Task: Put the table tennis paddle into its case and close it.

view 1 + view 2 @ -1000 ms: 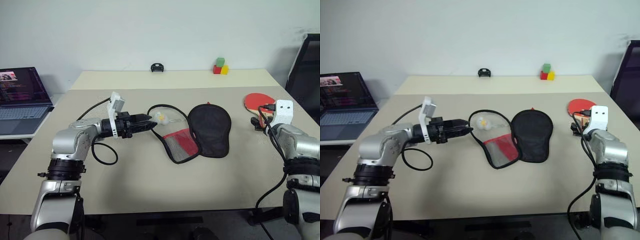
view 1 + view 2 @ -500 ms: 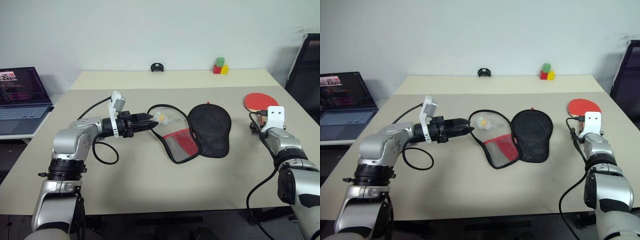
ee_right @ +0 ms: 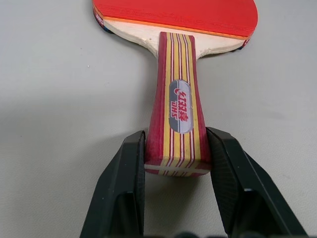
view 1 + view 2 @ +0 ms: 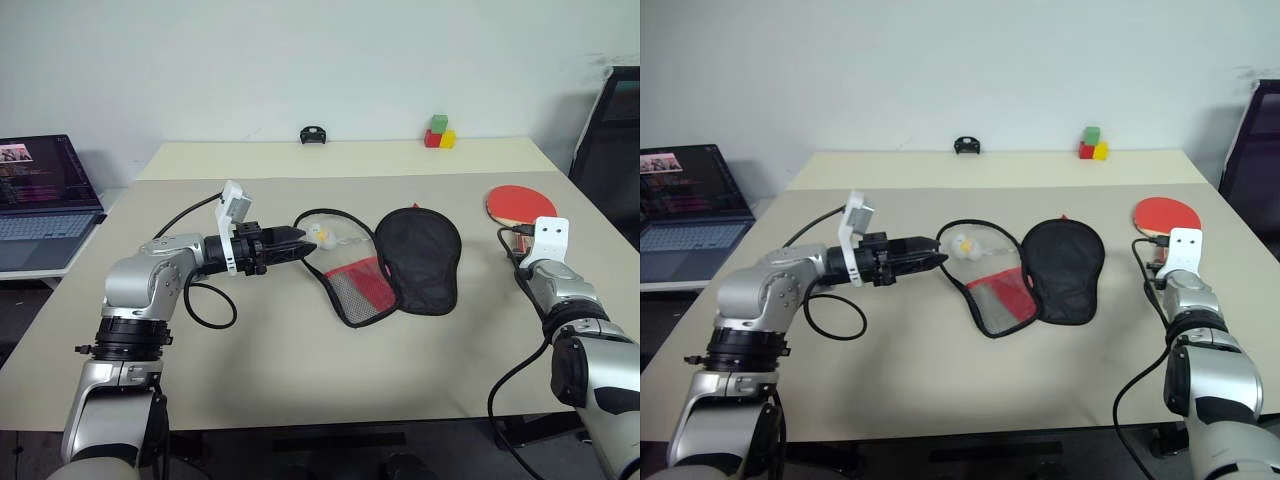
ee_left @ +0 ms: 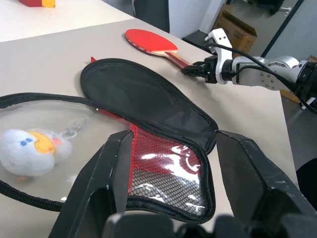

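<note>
Now we grip the paddle's handle.
Our right claw (image 3: 177,166) clamps the table tennis paddle (image 3: 176,59) near the bench's (image 4: 300,370) right edge; left claw (image 5: 173,163) gapes empty over the case (image 4: 400,265).

beige table (image 4: 250,350), open case (image 4: 400,265), paddle (image 4: 512,202), perhaps blocks (image 4: 440,132)

Bright, even indoor light; soft shadows under arms; glare on case (image 5: 163,163) mesh pocket; views sharp.

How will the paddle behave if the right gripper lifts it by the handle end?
Table tennis paddle looks rigid, so it should lift in one piece. The right gripper holds just the butt of the handle, so the blade end will probably droop. The lacquered handle may slip.
</note>
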Controlling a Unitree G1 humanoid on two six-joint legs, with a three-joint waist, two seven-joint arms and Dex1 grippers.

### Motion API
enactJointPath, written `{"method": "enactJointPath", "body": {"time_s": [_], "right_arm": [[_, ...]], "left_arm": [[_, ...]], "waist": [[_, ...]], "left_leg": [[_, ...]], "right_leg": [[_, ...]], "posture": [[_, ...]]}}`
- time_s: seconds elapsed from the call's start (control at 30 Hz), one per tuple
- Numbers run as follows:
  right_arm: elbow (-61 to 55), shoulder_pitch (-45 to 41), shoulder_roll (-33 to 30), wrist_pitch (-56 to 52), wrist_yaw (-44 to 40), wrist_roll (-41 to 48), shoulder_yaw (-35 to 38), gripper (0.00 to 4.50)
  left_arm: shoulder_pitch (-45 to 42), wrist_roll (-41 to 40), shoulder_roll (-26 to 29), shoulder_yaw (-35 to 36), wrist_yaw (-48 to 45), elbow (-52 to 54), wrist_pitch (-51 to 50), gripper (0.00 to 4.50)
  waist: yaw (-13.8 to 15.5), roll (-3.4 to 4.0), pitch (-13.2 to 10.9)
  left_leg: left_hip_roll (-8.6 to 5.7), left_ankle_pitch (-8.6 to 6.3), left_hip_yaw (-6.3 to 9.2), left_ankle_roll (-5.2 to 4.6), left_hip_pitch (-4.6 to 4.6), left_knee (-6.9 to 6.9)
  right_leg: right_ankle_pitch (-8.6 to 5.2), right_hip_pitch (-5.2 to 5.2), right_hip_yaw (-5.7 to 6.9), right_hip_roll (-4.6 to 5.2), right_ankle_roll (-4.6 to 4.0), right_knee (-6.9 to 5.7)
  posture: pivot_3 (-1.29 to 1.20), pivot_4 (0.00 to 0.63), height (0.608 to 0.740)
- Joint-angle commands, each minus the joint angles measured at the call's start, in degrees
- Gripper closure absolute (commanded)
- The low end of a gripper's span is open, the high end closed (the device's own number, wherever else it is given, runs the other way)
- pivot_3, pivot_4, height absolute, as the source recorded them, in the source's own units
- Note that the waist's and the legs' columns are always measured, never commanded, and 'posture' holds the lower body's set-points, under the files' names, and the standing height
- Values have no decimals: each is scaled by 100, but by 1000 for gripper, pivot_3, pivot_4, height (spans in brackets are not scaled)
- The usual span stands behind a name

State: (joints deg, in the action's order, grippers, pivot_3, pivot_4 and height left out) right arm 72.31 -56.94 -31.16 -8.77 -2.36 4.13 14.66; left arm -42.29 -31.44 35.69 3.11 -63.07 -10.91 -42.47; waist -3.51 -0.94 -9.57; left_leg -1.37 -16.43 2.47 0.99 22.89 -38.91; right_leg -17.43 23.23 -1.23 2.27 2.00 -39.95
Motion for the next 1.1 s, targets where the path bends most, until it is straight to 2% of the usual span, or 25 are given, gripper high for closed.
{"method": "enactJointPath", "body": {"time_s": [0.03,0.13,0.2,0.33,0.53,0.73,0.83,1.03,1.07,1.1], "right_arm": [[-147,-33,30,-269,1,219,194,3072],[-467,45,-36,-843,-146,332,213,3072],[-1176,288,-123,-1593,-346,400,171,3072],[-3612,1368,-180,-3290,-591,598,61,3072],[-8291,3817,-352,-6092,-749,1140,287,3072],[-10769,4940,-253,-7760,-888,1505,878,3072],[-11349,5156,-160,-8255,-989,1544,1080,3072],[-11135,5185,29,-8277,-981,1395,1122,3072],[-11065,5166,58,-8255,-968,1361,1158,2512],[-11011,5152,77,-8237,-963,1333,1180,2351]], "left_arm": [[25,-39,102,42,6,292,-26,1656],[212,-6,191,-23,-56,448,-26,1656],[342,-17,216,-45,-58,552,-34,1656],[481,-96,208,-63,-61,768,-130,1656],[526,-181,55,-231,-113,1057,-204,1656],[373,-227,-76,-405,-231,1107,-231,1656],[299,-238,-104,-464,-281,1059,-200,1656],[203,-116,-182,-606,-368,869,-51,1656],[198,-118,-188,-604,-367,862,-46,1656],[193,-120,-192,-606,-364,853,-39,1656]], "waist": [[0,0,0],[0,0,0],[6,0,0],[54,0,1],[182,8,10],[175,10,19],[171,10,19],[171,9,20],[171,8,20],[173,8,20]], "left_leg": [[0,0,0,0,0,0],[2,0,1,0,-1,0],[4,0,2,0,-1,1],[5,-1,14,-1,6,1],[5,-6,29,-9,10,6],[1,-15,31,-25,-4,-1],[2,-14,37,-26,-10,-1],[0,-14,37,-26,-11,-1],[0,-14,37,-26,-11,-1],[0,-14,38,-25,-10,-1]], "right_leg": [[0,0,0,0,0,0],[0,-1,-1,-1,0,-1],[0,-1,-1,-1,0,-1],[0,-2,8,-1,0,1],[-1,-2,16,-3,-1,3],[-2,-15,11,-7,-3,-3],[-1,-20,17,-12,-4,-6],[-1,-23,20,-12,-5,-3],[-1,-23,19,-12,-6,-2],[-1,-23,20,-12,-6,-2]], "posture": [[0,150,740],[0,150,740],[0,150,740],[0,150,740],[0,150,740],[0,150,740],[0,150,740],[0,150,740],[0,150,740],[0,150,740]]}}
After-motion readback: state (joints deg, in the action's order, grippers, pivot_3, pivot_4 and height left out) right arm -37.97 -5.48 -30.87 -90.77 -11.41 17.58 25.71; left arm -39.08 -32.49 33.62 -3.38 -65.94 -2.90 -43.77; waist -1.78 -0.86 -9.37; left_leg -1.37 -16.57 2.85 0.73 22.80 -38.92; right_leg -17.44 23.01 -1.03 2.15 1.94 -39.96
